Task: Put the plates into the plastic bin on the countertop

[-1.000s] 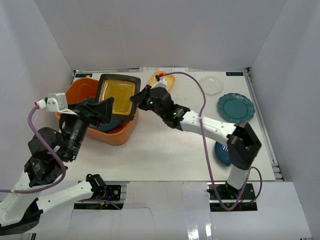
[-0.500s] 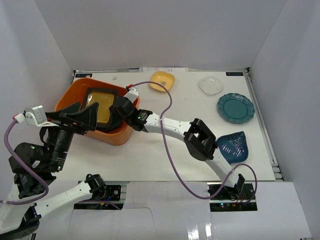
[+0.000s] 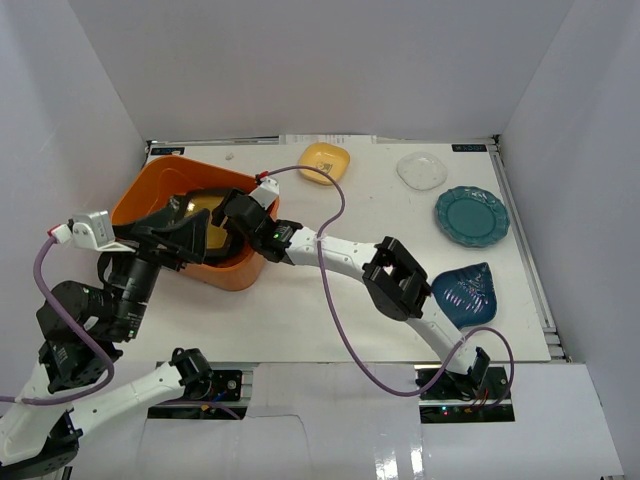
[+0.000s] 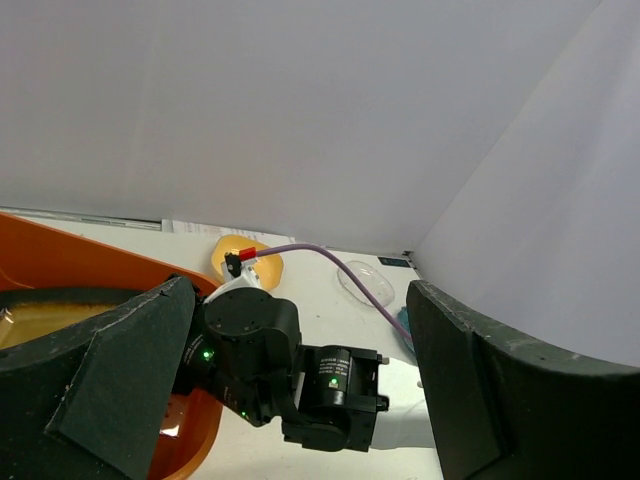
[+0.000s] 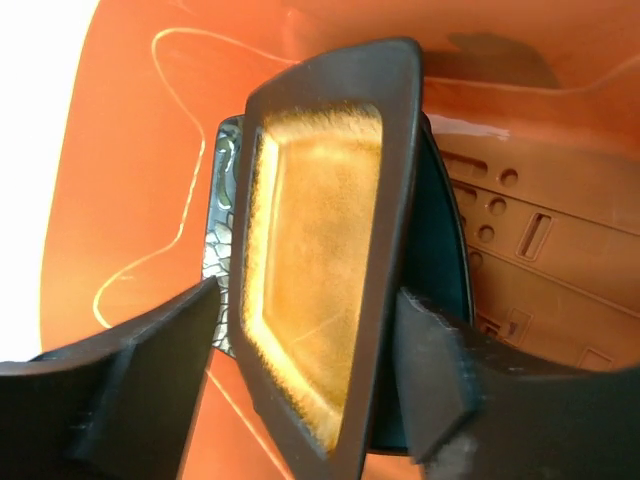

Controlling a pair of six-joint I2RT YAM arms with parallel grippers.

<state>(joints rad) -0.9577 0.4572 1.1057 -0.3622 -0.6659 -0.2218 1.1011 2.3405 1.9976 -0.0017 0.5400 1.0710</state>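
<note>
Mustard plate (image 5: 320,270), lowered since the earlier frame, lies in the orange bin (image 3: 150,195) at far left. Right gripper (image 5: 308,300) straddles its rim, jaws parted; left gripper (image 4: 300,295) hovers near, spread wide, empty.

A plate (image 5: 310,270) lies in the bin (image 3: 140,195), left on the countertop (image 3: 320,300).
</note>
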